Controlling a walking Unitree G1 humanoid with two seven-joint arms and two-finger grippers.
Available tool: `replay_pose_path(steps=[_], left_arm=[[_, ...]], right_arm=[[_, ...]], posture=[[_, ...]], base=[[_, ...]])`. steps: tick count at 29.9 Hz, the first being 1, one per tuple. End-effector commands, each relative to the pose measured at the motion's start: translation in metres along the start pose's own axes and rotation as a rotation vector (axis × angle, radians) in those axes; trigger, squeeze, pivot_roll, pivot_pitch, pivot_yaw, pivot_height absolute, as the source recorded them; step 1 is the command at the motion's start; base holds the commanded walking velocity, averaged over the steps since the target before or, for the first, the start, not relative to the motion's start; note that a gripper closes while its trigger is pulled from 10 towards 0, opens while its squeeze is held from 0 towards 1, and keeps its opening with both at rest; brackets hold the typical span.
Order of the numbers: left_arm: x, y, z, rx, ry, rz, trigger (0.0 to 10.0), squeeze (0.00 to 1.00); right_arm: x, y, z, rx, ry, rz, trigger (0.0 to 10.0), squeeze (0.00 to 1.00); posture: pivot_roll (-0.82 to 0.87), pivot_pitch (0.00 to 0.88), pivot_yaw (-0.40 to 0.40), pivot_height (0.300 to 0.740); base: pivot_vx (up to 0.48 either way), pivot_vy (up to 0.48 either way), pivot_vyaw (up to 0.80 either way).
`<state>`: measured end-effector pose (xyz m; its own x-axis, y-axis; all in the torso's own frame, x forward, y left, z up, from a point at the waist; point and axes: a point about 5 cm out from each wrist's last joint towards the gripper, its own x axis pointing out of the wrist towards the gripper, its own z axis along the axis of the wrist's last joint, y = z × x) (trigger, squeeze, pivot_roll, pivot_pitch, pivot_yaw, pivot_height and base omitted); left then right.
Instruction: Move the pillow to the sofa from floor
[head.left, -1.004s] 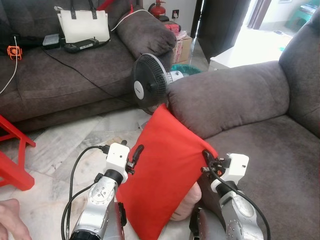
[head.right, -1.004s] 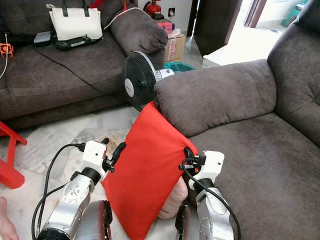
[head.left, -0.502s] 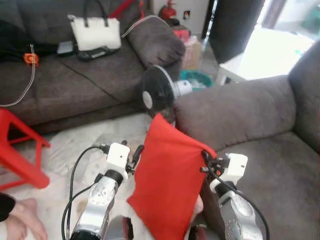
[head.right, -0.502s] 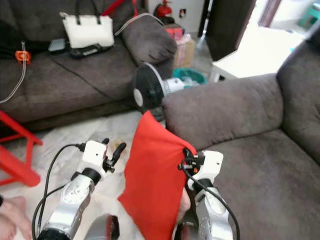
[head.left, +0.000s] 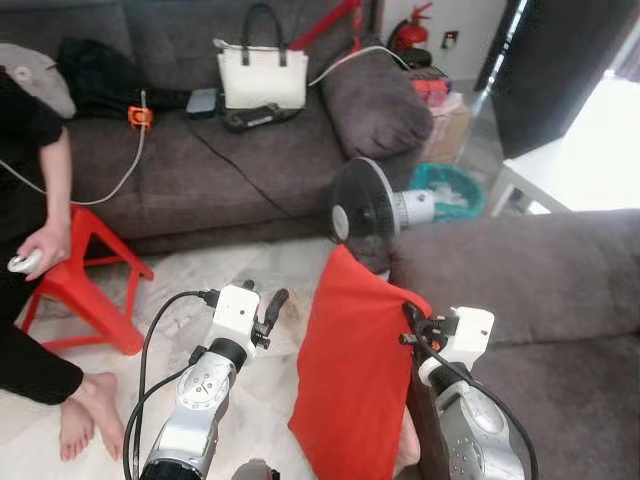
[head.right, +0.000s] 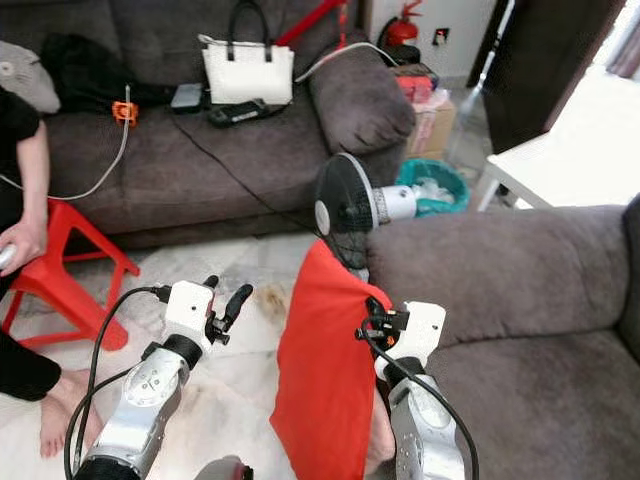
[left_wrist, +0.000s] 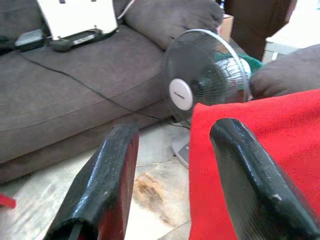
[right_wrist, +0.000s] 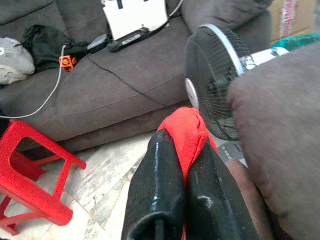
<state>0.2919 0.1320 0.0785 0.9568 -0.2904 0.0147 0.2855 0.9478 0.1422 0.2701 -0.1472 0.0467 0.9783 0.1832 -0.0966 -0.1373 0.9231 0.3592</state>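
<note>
Right wrist view shows my right pincer (right_wrist: 181, 200) clamped tight on the top corner of the red pillow (head.left: 355, 370), which hangs upright off the floor (head.left: 210, 290), against the front of the grey sofa (head.left: 540, 290). My left pincer (left_wrist: 182, 175) is spread wide with nothing in it, just beside the pillow's other edge. A black fan (head.left: 365, 205) stands behind the pillow.
</note>
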Motion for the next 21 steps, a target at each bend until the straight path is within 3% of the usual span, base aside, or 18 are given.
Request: replay_pose_path(steps=[1, 21], left_arm=[[-0.0028, 0.0000, -0.0042, -0.012, 0.018, 0.002, 10.0, 0.00], [-0.0037, 0.0003, -0.0062, -0.013, 0.027, -0.001, 10.0, 0.00]], right_arm=[[0.0079, 0.0067, 0.0248, -0.007, -0.130, 0.023, 10.0, 0.00], [0.0106, 0.0045, 0.0215, 0.018, -0.113, -0.006, 10.0, 0.00]], posture=[[0.10, 0.057, -0.060, 0.728], [0.11, 0.054, -0.054, 0.740]], base=[[0.000, 0.000, 0.00], [0.000, 0.000, 0.00]])
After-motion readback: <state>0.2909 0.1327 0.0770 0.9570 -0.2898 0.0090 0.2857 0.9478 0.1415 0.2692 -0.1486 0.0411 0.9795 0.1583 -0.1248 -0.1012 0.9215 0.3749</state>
